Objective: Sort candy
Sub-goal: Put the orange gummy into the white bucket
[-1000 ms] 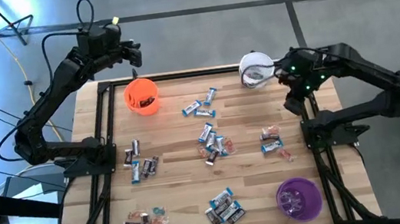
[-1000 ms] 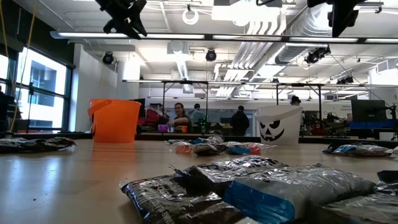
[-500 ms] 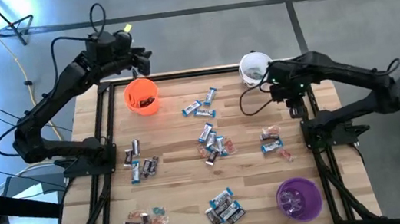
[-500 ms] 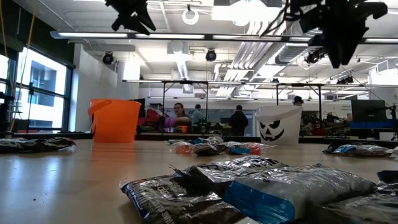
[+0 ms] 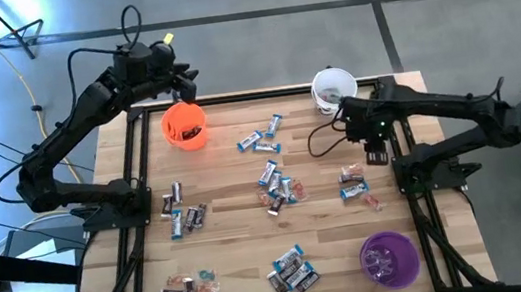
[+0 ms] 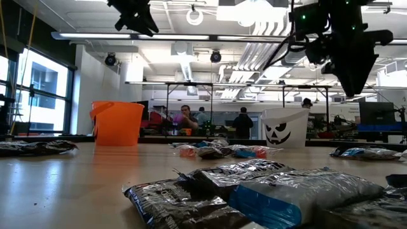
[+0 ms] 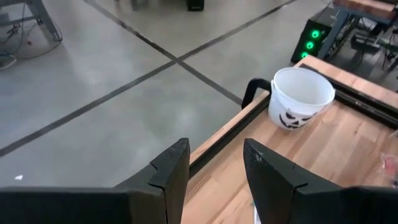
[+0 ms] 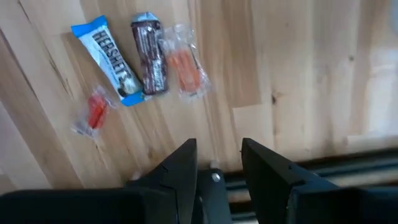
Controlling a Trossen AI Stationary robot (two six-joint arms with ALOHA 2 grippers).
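Candy lies in several small piles on the wooden table (image 5: 322, 229). My right gripper (image 5: 376, 158) hangs open near the table's right edge, pointing down above a little group: a blue-and-white piece (image 8: 109, 59), a dark brown piece (image 8: 149, 59), a reddish piece (image 8: 183, 65) and a small red one (image 8: 93, 112). It touches none of them and stands well above the table (image 6: 353, 83). My left gripper (image 5: 187, 75) is open and empty (image 7: 214, 152), high at the far left corner, just beyond the orange cup (image 5: 183, 125).
A white cup with a face (image 5: 333, 89) stands at the far right, a purple cup (image 5: 388, 258) at the near right. More candy piles lie mid-table (image 5: 276, 186), at the left (image 5: 182, 217) and along the near edge (image 5: 292, 271). Dark frame rails (image 5: 406, 162) run along the table's sides.
My right gripper has come down toward the table near its right edge and has rolled about its own axis, ending pointing straight down over the small candy group. My left gripper swung a little toward the table's right, then held still. Neither has changed its opening.
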